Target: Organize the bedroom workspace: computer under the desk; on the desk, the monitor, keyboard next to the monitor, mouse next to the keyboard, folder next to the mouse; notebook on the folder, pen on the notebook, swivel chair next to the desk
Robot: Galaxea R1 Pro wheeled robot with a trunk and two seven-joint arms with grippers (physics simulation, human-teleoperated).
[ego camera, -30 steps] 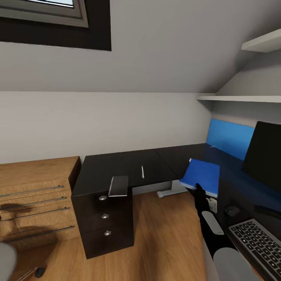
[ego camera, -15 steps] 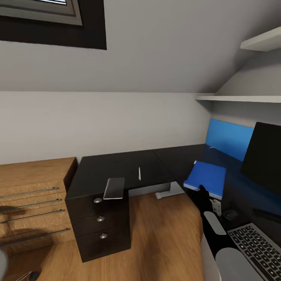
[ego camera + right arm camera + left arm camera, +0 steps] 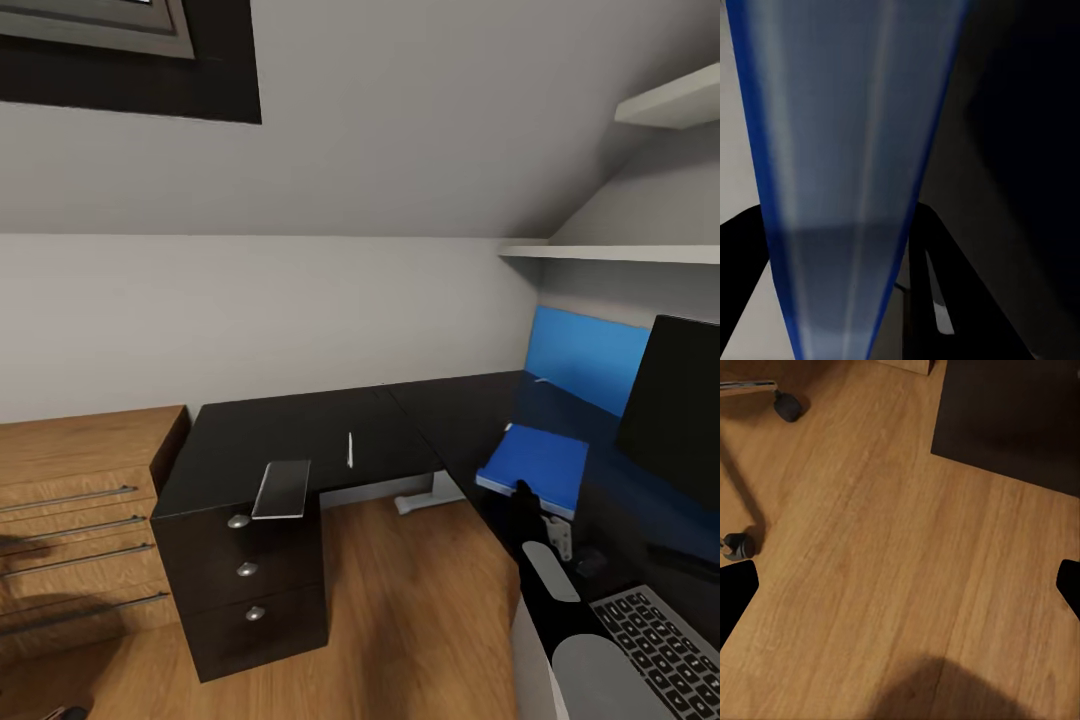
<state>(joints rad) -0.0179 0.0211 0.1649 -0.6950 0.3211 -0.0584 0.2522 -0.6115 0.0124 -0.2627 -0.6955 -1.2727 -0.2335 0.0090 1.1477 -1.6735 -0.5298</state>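
Note:
My right gripper [image 3: 519,494] is shut on the near edge of the blue folder [image 3: 537,465] and holds it low over the desk's [image 3: 300,425] black top, left of the monitor [image 3: 675,400]. In the right wrist view the folder [image 3: 844,150] runs out between the black fingers [image 3: 934,255]. The mouse [image 3: 591,561] and keyboard [image 3: 665,650] lie on the desk at the lower right. A dark grey notebook [image 3: 282,488] overhangs the desk edge above the drawers, and the white pen [image 3: 350,449] lies behind it. My left gripper [image 3: 900,589] hangs open over the wood floor beside the swivel chair's castors [image 3: 736,545].
A light wooden dresser [image 3: 80,500] stands left of the drawer unit [image 3: 245,575]. Wall shelves [image 3: 610,252] hang over the desk's right wing, with a blue panel [image 3: 590,355] behind it. Open wood floor [image 3: 420,600] lies in the desk's inner corner.
The whole view has shifted, so the camera moved. Against the desk, my right gripper carried the folder further right over the black top, towards the monitor.

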